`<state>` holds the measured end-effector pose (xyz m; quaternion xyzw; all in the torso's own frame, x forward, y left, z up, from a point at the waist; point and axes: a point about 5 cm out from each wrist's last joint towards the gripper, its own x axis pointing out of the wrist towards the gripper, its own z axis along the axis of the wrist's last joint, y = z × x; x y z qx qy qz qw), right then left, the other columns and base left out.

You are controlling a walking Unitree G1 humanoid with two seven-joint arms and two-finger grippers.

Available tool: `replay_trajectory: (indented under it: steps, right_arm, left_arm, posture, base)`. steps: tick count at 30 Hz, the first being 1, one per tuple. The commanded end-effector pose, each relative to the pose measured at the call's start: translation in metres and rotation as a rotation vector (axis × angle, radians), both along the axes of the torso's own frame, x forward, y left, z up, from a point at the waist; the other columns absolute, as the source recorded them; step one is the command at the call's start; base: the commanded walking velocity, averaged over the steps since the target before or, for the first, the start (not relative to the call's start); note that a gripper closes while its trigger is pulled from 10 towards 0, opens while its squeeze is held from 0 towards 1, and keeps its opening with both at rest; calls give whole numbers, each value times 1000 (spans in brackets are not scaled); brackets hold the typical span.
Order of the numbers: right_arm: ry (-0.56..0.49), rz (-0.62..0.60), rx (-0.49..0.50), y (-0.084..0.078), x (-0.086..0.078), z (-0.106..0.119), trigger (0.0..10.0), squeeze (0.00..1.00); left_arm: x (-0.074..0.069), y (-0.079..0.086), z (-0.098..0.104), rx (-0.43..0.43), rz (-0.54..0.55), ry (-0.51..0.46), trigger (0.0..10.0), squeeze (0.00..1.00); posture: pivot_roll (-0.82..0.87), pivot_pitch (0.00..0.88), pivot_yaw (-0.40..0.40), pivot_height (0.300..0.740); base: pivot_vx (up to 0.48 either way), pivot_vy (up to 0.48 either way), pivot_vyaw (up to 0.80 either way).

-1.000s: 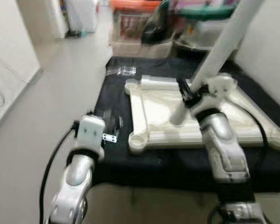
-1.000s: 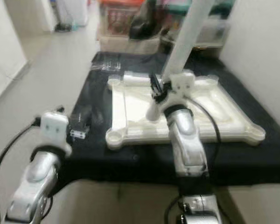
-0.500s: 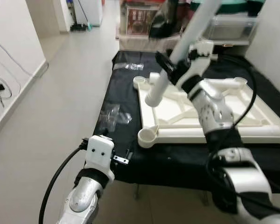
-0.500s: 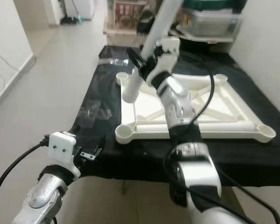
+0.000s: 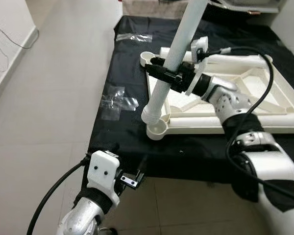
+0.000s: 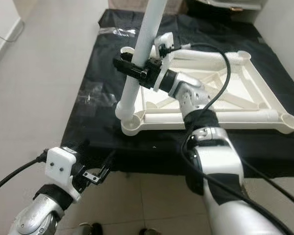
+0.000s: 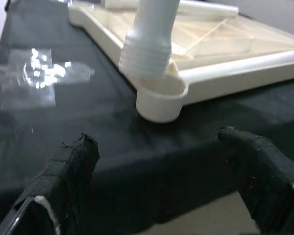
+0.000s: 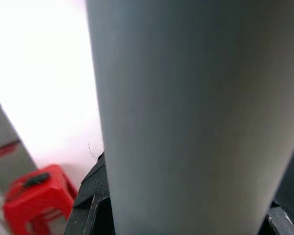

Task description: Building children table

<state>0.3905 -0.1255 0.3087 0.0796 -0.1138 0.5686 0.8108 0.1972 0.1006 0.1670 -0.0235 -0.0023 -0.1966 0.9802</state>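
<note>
The table leg (image 5: 174, 63) is smooth cream plastic with a soft sheen, ridged at its lower end. The upturned tabletop (image 5: 225, 115) is the same pale plastic, moulded. Under it lies a black matt cloth (image 5: 117, 127), slightly creased, with clear glossy strips of tape on it. The floor (image 5: 44, 112) is pale tile, faintly shiny. The right pincer (image 5: 169, 76) looks black and matt; the arms are brushed silver metal.

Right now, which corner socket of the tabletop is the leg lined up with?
The corner socket nearest the robot on its left; the table leg, held by the right gripper, has its threaded end just above it. The other sockets have no leg.
</note>
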Motion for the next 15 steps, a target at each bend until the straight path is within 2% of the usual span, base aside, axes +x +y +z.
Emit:
replay_trajectory:
  steps: [1, 6, 9, 15]
  right_arm:
    - [3, 30, 12, -1, -1, 1, 10000, 0]
    - [-9, 104, -17, -3, -4, 2, 10000, 0]
    - [-6, 145, -87, -3, -5, -5, 10000, 0]
    - [-1, 168, -122, -4, -6, -10, 10000, 0]
  left_arm:
    - [-3, 0, -1, -8, -4, 20, 10000, 0]
    - [-1, 0, 0, 9, -6, 15, 10000, 0]
    - [-4, -1, 0, 19, -18, 17, 10000, 0]
    - [-6, -2, 0, 25, -22, 21, 10000, 0]
  posture:
    - [88, 300, -96, 740]
    - [82, 304, -93, 740]
    - [79, 303, -93, 740]
    - [80, 301, -94, 740]
  base:
    - [0, 0, 0]
    - [0, 0, 0]
    - [0, 0, 0]
    - [0, 0, 0]
